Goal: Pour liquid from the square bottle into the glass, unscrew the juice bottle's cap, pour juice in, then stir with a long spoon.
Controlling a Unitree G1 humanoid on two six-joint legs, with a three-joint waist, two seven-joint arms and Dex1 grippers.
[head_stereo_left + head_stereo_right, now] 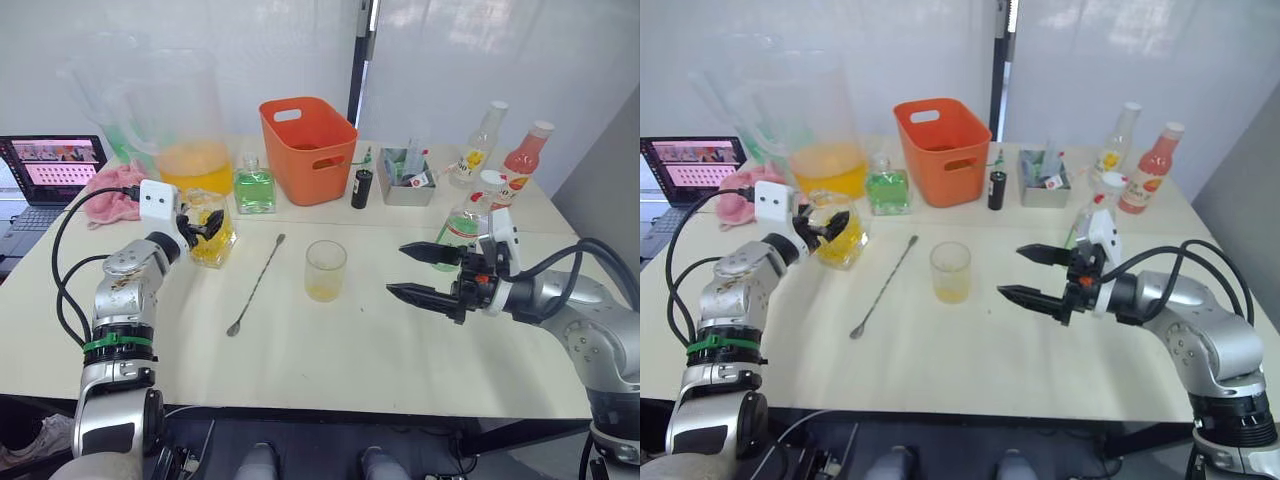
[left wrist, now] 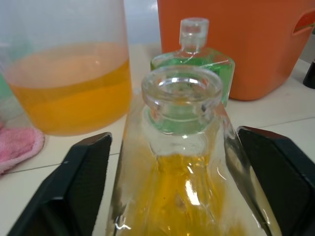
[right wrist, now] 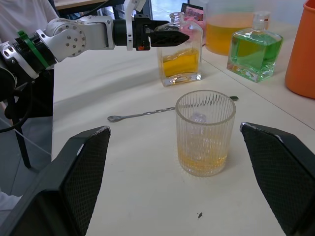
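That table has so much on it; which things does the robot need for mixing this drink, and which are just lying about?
Needed:
square bottle
glass
juice bottle
long spoon

Lying about:
pitcher
green square bottle
orange basket
yellow-label bottle
red bottle
laptop
pink cloth

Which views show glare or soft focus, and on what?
Left wrist view: bright glints on the square bottle, with the pitcher behind it soft. Right wrist view: the glass is crisp, and the right pincer's fingers in the foreground look sharp too.

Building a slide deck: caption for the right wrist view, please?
Open right claw faces the glass holding a little yellow liquid; beyond, left claw at the square bottle.
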